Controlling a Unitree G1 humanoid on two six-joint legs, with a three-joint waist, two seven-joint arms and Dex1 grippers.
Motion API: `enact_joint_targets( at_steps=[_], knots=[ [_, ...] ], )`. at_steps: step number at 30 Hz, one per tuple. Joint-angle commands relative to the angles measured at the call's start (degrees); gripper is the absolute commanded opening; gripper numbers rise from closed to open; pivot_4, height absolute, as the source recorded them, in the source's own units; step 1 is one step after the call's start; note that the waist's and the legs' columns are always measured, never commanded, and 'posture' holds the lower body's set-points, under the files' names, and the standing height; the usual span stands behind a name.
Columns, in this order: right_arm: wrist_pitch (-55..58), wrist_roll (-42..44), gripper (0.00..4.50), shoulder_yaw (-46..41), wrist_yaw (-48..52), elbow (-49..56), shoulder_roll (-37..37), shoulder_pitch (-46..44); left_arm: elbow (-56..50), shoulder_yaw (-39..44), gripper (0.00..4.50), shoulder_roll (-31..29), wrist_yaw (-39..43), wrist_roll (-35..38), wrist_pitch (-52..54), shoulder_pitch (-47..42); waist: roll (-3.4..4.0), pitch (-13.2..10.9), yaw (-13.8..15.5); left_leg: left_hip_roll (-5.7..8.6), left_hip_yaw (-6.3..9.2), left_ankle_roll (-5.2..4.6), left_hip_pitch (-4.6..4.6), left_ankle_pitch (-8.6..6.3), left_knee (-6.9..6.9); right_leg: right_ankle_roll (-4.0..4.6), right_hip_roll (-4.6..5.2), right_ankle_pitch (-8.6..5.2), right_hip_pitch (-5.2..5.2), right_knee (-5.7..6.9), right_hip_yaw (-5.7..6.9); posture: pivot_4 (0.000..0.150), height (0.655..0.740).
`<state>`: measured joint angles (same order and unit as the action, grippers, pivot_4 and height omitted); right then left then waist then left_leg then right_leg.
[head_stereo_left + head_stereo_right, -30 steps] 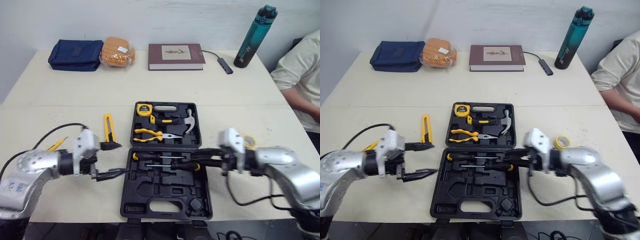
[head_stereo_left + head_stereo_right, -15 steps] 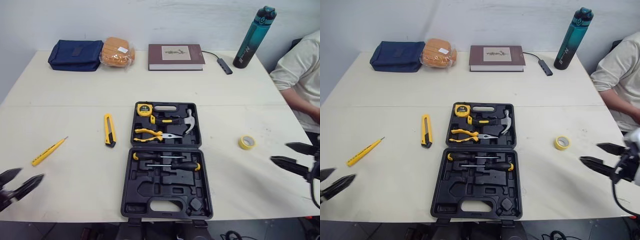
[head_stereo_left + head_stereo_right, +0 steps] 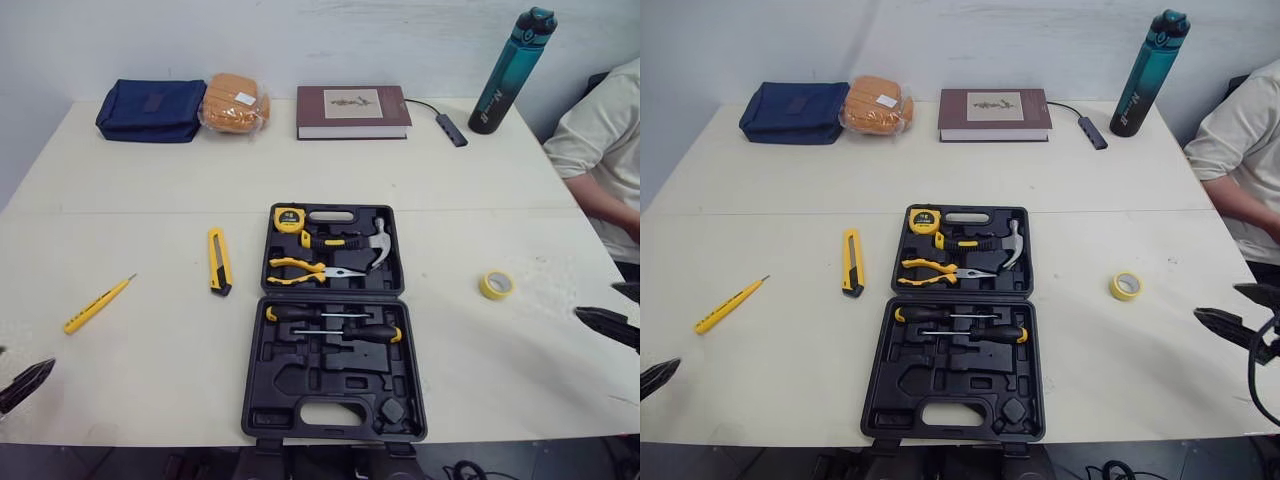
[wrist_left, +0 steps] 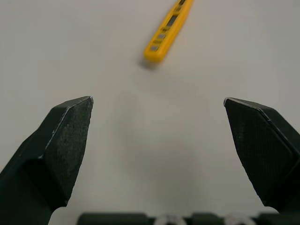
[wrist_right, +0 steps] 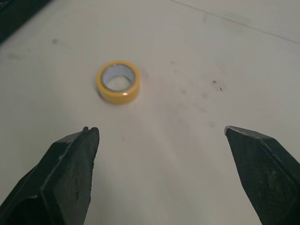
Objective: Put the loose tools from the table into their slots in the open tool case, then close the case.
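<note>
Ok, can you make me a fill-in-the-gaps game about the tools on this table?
1. The black tool case is ___, not shut.
2. The roll of tape ahead of the right pincer is coloured ___.
3. The utility knife lies on the robot's ___ side of the case.
4. The hammer lies ___ the case.

Missing words: open; yellow; left; inside.

Head pair: high at the near edge, looking forward and down over the whole bench (image 3: 150,200); both eyes share the tool case (image 3: 300,385), slightly offset.
Left wrist: low and close over the bench, facing the yellow tester pen (image 4: 168,32), which the head pair also sees.
Right wrist: low and close, facing the tape roll (image 5: 118,82), which the head pair also sees.
</note>
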<state>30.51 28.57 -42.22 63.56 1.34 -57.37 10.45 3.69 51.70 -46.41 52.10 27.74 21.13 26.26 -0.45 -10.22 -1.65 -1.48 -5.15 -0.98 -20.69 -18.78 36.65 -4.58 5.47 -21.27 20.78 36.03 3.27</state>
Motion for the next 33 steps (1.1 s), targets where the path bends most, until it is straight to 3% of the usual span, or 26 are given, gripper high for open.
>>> enact_joint_targets(
  at_steps=[1, 9, 14, 21, 27, 30, 33],
  knots=[
    [3.29, 3.57, 4.46, 0.81, -1.39, 6.28, 0.21, -1.73, -1.66, -2.23, 4.5, -2.38, 0.98, -0.28, 0.24, -1.49, 0.0, 0.0, -0.05, 0.0, -0.01, -0.01, 0.01, 0.03, -0.04, 0.0, 0.0, 0.0, 0.0, 0.0, 0.0, 0.15, 0.74],
    [13.73, 16.36, 4.46, 13.52, -8.47, 25.58, 4.4, -12.85, 17.11, -11.76, 4.5, -11.34, 6.35, -5.06, -5.25, -13.45, 0.0, 0.0, -0.3, 0.02, -0.07, 0.12, -0.02, 0.24, -0.27, 0.0, -0.03, 0.0, 0.23, 0.13, 0.0, 0.15, 0.74],
    [17.71, 25.22, 4.46, 23.25, -9.23, 33.05, 5.28, -23.86, 28.75, -20.25, 4.5, -14.99, 10.09, -8.81, -9.1, -23.71, -0.13, -0.01, -0.16, 0.05, -0.12, 0.29, -0.55, 0.46, -0.08, -0.01, -0.02, 0.01, 0.8, 0.51, 0.05, 0.15, 0.74],
    [16.69, 27.3, 4.46, 33.95, -6.33, 33.66, 6.89, -37.17, 41.91, -28.51, 4.5, -16.44, 12.42, -13.2, -13.82, -36.76, -0.41, 0.05, -0.16, 0.04, -0.14, 0.1, -0.64, 0.33, 0.48, -0.03, 0.04, 0.02, 0.79, 0.86, 0.14, 0.15, 0.74],
    [14.15, 24.69, 4.46, 38.41, -3.84, 31.58, 7.72, -40.85, 48.15, -31.94, 4.5, -15.71, 13.32, -15.12, -16.43, -42.62, -0.49, 0.08, 0.0, 0.04, -0.13, 0.09, -0.65, 0.32, 0.57, -0.04, 0.08, 0.02, 0.78, 0.99, 0.34, 0.15, 0.74],
    [13.47, 23.84, 4.5, 39.43, -3.15, 30.67, 8.04, -41.62, 48.35, -33.32, 3.67, -14.98, 13.99, -15.65, -16.79, -43.81, -0.5, 0.08, 0.03, 0.04, -0.15, 0.09, -0.65, 0.32, 0.67, -0.04, 0.12, 0.02, 0.77, 1.02, 0.43, 0.15, 0.74],
    [13.02, 23.23, 4.5, 40.04, -2.72, 30.07, 8.32, -42.16, 48.83, -34.55, 2.28, -14.62, 14.06, -16.26, -17.06, -44.46, -0.49, 0.08, -0.03, 0.04, -0.16, 0.08, -0.65, 0.32, 0.71, -0.05, 0.14, 0.03, 0.76, 1.08, 0.44, 0.15, 0.74]
  ],
)
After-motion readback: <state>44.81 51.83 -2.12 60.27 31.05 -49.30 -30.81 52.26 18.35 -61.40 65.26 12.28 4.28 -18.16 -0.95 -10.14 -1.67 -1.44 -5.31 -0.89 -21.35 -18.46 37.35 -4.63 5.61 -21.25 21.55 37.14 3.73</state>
